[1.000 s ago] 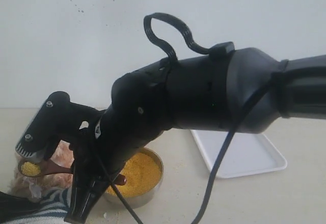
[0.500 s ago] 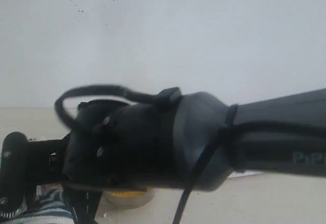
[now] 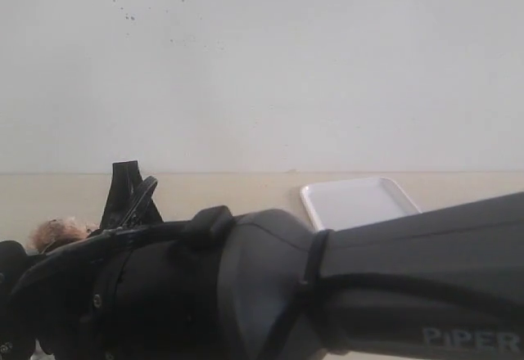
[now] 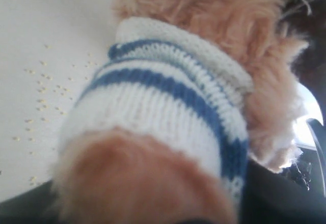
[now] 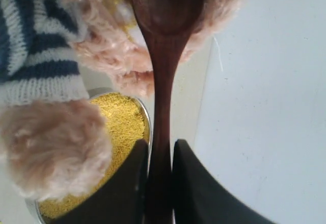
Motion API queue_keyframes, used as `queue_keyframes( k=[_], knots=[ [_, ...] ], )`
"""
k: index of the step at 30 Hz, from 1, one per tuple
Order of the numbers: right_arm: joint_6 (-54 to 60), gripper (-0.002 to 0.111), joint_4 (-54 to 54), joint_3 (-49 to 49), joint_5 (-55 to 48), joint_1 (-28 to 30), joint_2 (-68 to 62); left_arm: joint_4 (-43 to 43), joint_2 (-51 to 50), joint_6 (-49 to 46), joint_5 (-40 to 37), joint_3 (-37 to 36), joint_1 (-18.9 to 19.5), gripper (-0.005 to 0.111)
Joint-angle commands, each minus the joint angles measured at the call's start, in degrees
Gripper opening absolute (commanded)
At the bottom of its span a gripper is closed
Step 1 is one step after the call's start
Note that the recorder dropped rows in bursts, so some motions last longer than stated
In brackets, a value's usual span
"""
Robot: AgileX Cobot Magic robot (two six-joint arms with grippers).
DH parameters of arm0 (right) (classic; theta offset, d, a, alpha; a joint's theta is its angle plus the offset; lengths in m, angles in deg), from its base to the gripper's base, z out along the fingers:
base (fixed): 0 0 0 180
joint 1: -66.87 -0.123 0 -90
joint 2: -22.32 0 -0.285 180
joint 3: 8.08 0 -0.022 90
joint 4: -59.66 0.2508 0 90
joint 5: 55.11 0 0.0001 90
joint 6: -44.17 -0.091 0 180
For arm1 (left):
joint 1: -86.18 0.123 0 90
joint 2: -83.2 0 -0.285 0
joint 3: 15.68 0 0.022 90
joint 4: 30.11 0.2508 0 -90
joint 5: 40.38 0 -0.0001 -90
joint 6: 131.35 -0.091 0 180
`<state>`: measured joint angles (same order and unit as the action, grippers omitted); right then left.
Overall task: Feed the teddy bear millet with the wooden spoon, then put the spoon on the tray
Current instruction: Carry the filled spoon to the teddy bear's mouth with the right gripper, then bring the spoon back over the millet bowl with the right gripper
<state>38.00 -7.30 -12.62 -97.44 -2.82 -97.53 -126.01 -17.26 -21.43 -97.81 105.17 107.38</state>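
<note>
In the right wrist view my right gripper [image 5: 160,145] is shut on the thin handle of the wooden spoon [image 5: 164,66]. The spoon's oval bowl is pressed up into the teddy bear's [image 5: 109,56] fuzzy face, with a few yellow grains beside it. Under the bear's paw sits the steel bowl heaped with millet [image 5: 124,124]. The left wrist view is filled by the teddy bear [image 4: 168,96] in its striped shirt; its fur covers my left gripper's jaws. In the exterior view the white tray [image 3: 354,203] lies at the back, and a tuft of the teddy bear [image 3: 56,233] shows at far left.
My black right arm [image 3: 327,286] spans the whole lower part of the exterior view and hides the bowl and spoon there. A black pointed part [image 3: 129,198] sticks up beside the bear. Loose millet grains [image 4: 43,84] are scattered on the table by the bear.
The right arm has swung down and across the exterior camera, covering the bowl, spoon and most of the bear. The tray now shows above the arm.
</note>
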Motion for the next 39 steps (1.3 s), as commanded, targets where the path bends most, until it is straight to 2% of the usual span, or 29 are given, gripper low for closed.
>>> queue_keyframes(
  k=[1, 9, 17, 24, 28, 36, 39],
  knots=[
    [-0.9, 0.0, -0.9, -0.1, -1.3, -0.1, 0.1, -0.4, 0.0, -0.5, -2.4, 0.0, -0.4, 0.004],
    [-1.1, 0.0, 1.0, -0.1, -2.2, -0.8, 0.1, -0.7, 0.0, -1.5, -2.4, 0.0, -0.4, 0.004],
    [-2.4, 0.0, 8.1, -0.1, -3.2, -0.8, 3.2, -0.7, 0.0, -1.5, -2.4, 0.0, -0.4, 0.004],
    [3.5, 0.0, 21.4, -0.1, 0.3, 1.0, 9.1, -0.7, 0.0, -1.5, -2.4, 0.0, -0.4, 0.004],
    [4.2, 0.0, 22.6, -0.1, -1.3, 3.3, 9.4, -0.7, 0.0, -2.4, -2.4, 0.0, -0.4, 0.004],
    [3.8, 0.0, 25.9, -0.1, 0.2, 3.4, 10.1, -0.6, 0.0, -2.4, -2.5, 0.0, -0.4, 0.004],
    [3.4, 0.0, 25.7, -0.1, -2.4, 3.5, 10.2, -0.5, 0.0, -2.4, -2.5, 0.0, -0.4, 0.004]
  ],
)
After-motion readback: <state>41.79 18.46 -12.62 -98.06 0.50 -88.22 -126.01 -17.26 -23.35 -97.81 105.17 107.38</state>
